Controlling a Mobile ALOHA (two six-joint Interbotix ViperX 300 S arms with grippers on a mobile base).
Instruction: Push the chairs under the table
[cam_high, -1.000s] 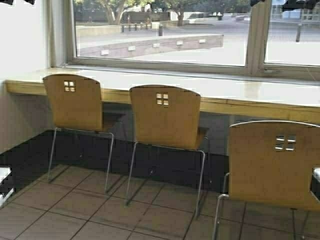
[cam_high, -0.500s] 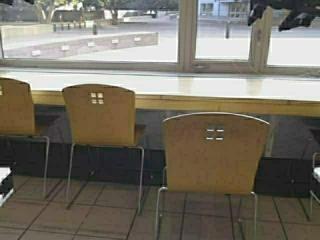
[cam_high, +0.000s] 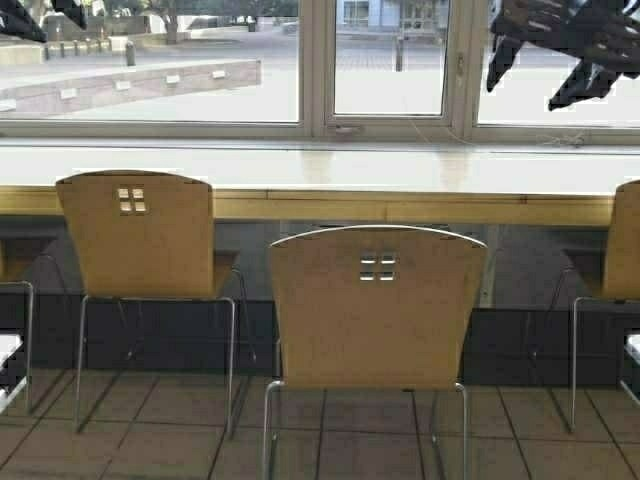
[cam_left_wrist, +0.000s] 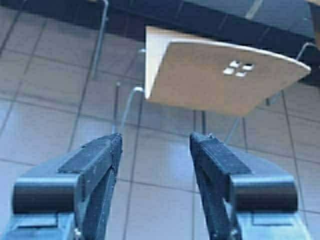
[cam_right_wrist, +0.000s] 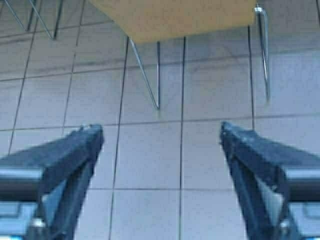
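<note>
worktop (cam_high: 330, 190): long pale wood counter under the window, far ahead of both claws, beyond every chair; its thick front edge is the line each seat must pass under.

near chair (cam_high: 375, 305): largest chair in the high view, standing well out from the worktop, straight ahead of the claws with its backrest facing them. judged the chair in hand. it also shows ahead of the left claw (cam_left_wrist: 156, 150) in that wrist view, tiled floor between the two, no contact.

left chair (cam_high: 135, 235): further ahead and to the left of the claws, seat partly under the worktop edge.

right chair (cam_high: 622, 240): ahead and to the right, only its edge visible.

left claw: fingers parted, holding nothing.

right claw (cam_right_wrist: 161, 145): fingers spread wide, empty, above bare tiles; chair legs and a seat edge lie ahead of it.

handling note: judged best to meet the backrest with both claws level, one either side of the square cut-outs, and push straight toward the worktop; an off-centre push would likely swing the chair on its thin legs.
</note>
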